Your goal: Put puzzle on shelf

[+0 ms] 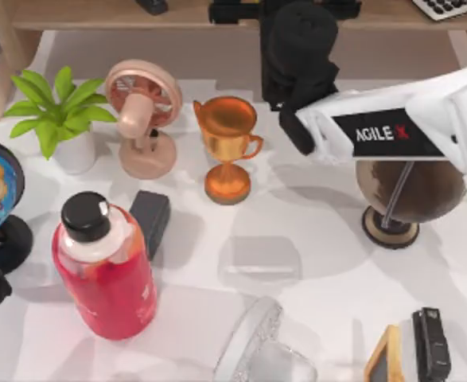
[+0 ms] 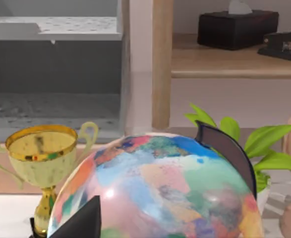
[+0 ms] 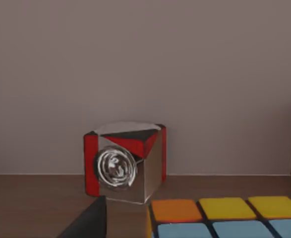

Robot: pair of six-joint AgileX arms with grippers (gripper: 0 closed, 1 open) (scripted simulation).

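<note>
Puzzle [image 3: 224,218] sits gripped in our right gripper [image 1: 297,32] over the shelf [image 1: 98,14]; we lower it flat, then release. Left gripper state: cannot tell.

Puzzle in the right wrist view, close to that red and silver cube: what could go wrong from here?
1. The puzzle is near the red and silver cube on the shelf; pushing deeper could knock it.
2. In the top view the trophy stands just beside the right gripper; a low retreat might clip it.
The left gripper is parked by the colourful globe, no threat.
</note>
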